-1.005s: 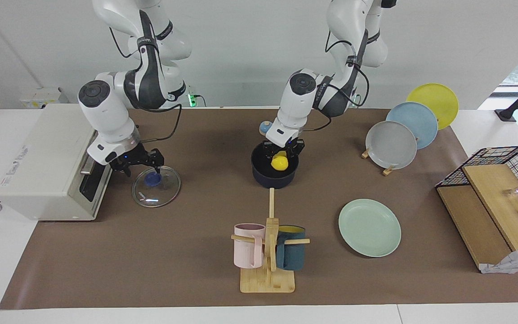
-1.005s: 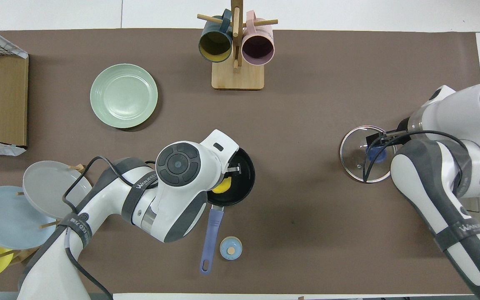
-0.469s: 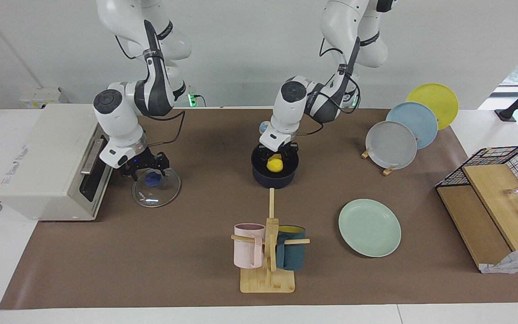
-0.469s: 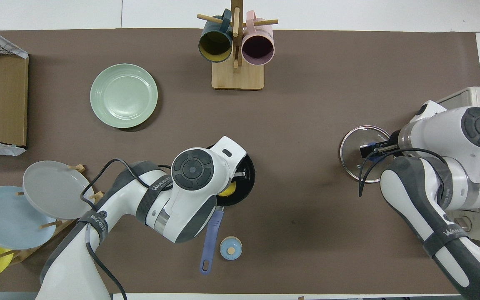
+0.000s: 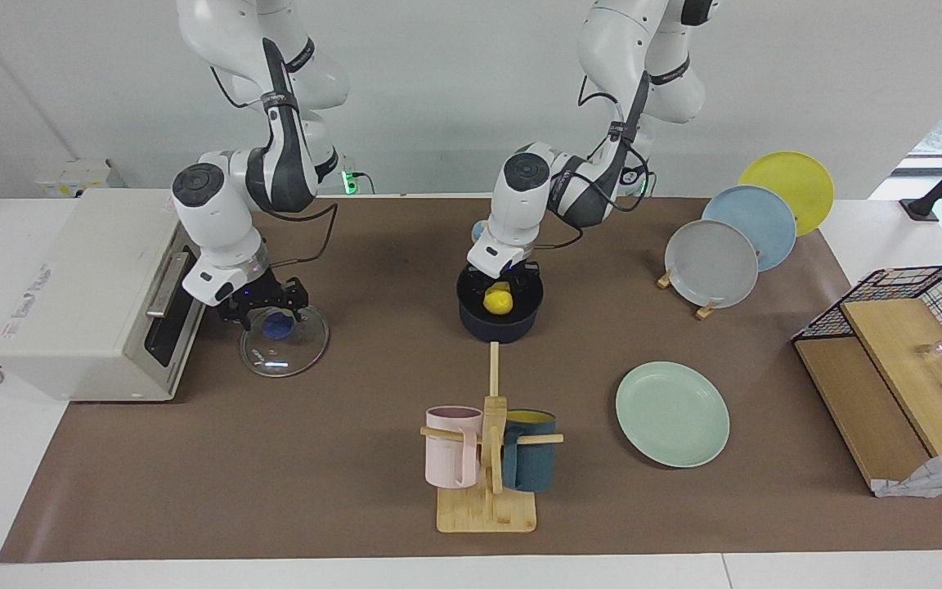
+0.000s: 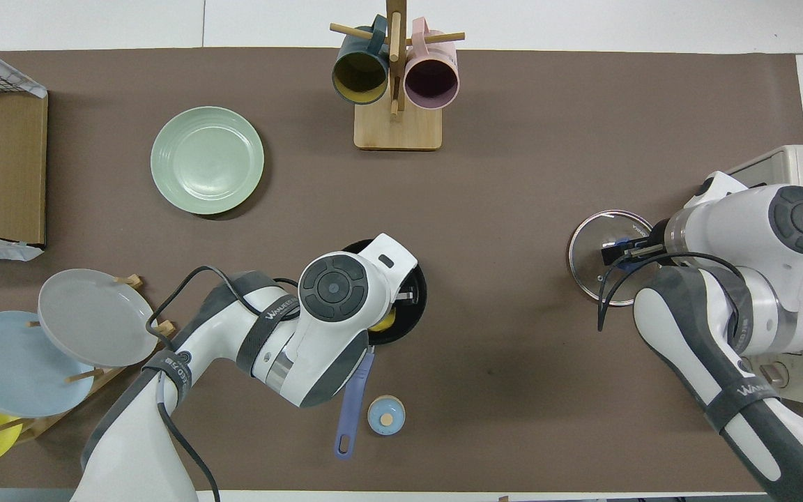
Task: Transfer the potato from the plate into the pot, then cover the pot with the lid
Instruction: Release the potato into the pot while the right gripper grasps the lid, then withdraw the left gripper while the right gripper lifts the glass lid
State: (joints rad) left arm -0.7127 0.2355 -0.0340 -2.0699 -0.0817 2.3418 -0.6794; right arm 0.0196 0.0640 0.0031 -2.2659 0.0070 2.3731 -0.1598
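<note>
The yellow potato [image 5: 498,301] is inside the dark blue pot [image 5: 495,329] at mid-table, and part of it shows in the overhead view [image 6: 383,323]. My left gripper [image 5: 505,285] reaches down into the pot and is shut on the potato. The pot's handle [image 6: 350,411] points toward the robots. The clear glass lid [image 5: 284,343] lies flat on the mat toward the right arm's end, beside the white box. My right gripper [image 5: 266,309] is open, low over the lid, with its fingers either side of the blue knob [image 5: 277,326]. The mint-green plate [image 5: 672,414] lies empty, farther from the robots than the pot.
A wooden mug rack [image 5: 487,458] with a pink and a dark mug stands farther out than the pot. A small blue-topped bell [image 6: 385,415] sits by the pot handle. Upright grey, blue and yellow plates [image 5: 733,245], a wire basket [image 5: 912,327] and a white box [image 5: 87,286] line the table ends.
My left gripper has sunk lower into the pot with the potato. My right arm has come down lower and now sits squarely over the lid's knob.
</note>
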